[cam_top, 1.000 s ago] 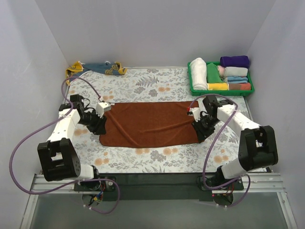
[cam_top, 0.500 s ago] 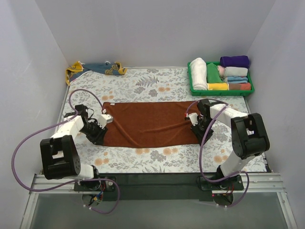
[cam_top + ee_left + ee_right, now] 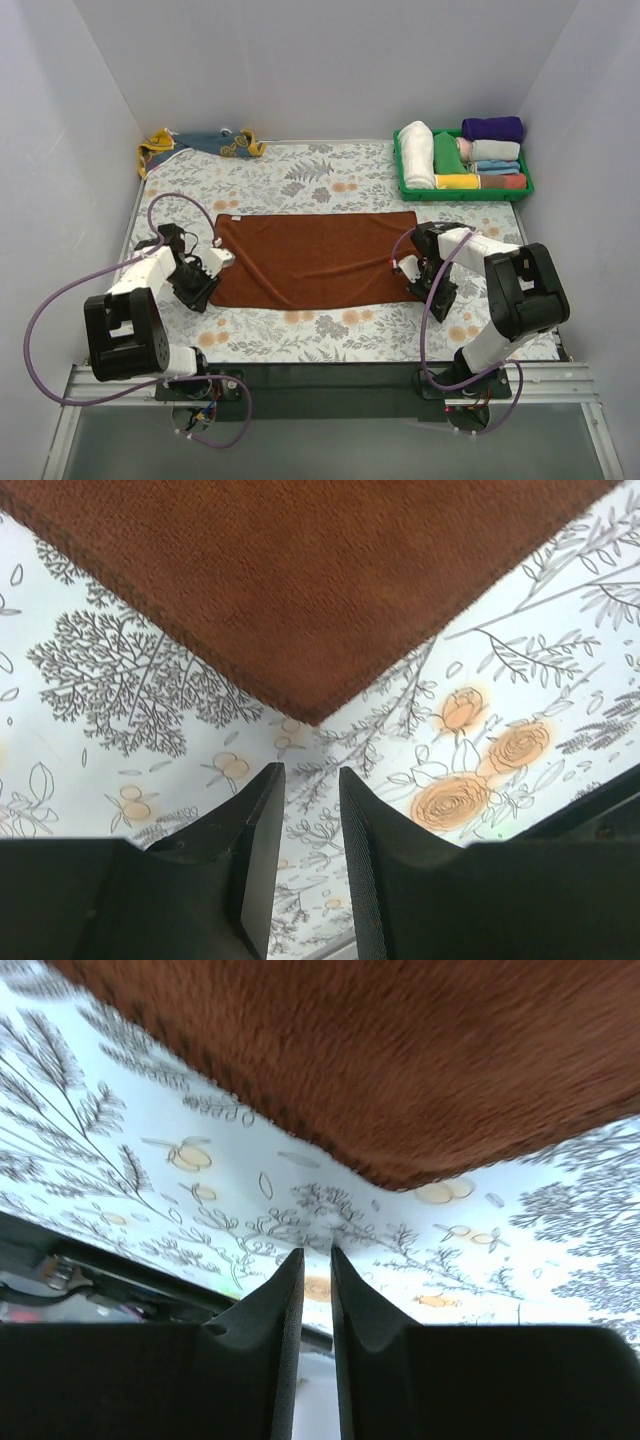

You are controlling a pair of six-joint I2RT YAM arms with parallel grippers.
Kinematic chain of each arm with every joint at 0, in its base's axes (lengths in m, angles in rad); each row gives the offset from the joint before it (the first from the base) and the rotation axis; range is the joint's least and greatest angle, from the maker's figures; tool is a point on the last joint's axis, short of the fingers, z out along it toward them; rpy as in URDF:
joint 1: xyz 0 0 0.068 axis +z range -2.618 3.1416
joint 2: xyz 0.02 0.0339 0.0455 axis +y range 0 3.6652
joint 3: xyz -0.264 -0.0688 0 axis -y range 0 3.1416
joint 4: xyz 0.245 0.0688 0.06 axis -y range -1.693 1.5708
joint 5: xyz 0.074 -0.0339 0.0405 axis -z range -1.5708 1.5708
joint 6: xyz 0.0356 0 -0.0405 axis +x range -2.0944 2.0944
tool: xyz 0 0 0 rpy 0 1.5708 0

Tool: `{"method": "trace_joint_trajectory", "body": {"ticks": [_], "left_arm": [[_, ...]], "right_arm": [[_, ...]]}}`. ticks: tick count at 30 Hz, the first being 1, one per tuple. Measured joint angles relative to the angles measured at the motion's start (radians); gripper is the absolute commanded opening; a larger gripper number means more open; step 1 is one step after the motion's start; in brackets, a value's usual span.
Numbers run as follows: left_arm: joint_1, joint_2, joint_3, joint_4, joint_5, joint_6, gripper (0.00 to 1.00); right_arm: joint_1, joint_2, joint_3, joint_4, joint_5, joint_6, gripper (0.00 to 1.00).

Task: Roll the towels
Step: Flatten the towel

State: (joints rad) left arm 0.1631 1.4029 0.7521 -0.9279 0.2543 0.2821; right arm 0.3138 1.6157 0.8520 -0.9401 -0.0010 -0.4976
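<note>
The rust-brown towel (image 3: 315, 258) lies spread flat on the flowered table cover. My left gripper (image 3: 207, 277) sits low just off its near left corner. In the left wrist view the jaws (image 3: 312, 772) stand apart and empty, and the towel's corner (image 3: 300, 580) lies just beyond the tips. My right gripper (image 3: 420, 282) sits off the near right corner. Its jaws (image 3: 317, 1252) show a narrow gap with nothing in it, and the towel's edge (image 3: 400, 1060) lies just ahead. The mustard-yellow towel with blue-grey patches (image 3: 200, 143) lies crumpled at the back left.
A green tray (image 3: 470, 194) at the back right holds several rolled cloths, white, green and purple among them. White walls close in the table on three sides. Purple cables loop beside both arms.
Both grippers have sunk to the table and come off the brown towel's near corners. The towel still lies flat, its near edge unchanged.
</note>
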Motion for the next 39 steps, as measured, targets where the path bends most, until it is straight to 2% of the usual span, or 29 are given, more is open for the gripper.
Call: {"method": "trace_joint_trajectory", "body": {"ticks": [5,11,15,23,32,39], "left_arm": [[0.0,-0.05,0.032,-0.082,0.02,0.012,0.27],[0.0,-0.048,0.183,-0.131,0.119,0.01,0.3],[-0.002,-0.019,0.217,-0.122,0.163,0.006,0.3],[-0.008,0.09,0.184,-0.053,0.203,-0.018,0.31],[-0.019,0.106,0.06,0.003,0.18,-0.009,0.3],[-0.037,0.066,0.034,0.015,0.168,-0.002,0.28]], "right_arm": [[0.008,-0.019,0.002,-0.02,0.007,-0.024,0.21],[0.008,-0.066,0.178,0.005,-0.093,-0.008,0.22],[0.011,-0.031,0.23,0.058,-0.128,0.002,0.21],[0.046,0.113,0.196,0.14,-0.1,0.013,0.19],[0.096,0.072,0.136,0.187,-0.014,-0.005,0.15],[0.133,0.048,0.097,0.213,0.025,-0.038,0.12]]}}
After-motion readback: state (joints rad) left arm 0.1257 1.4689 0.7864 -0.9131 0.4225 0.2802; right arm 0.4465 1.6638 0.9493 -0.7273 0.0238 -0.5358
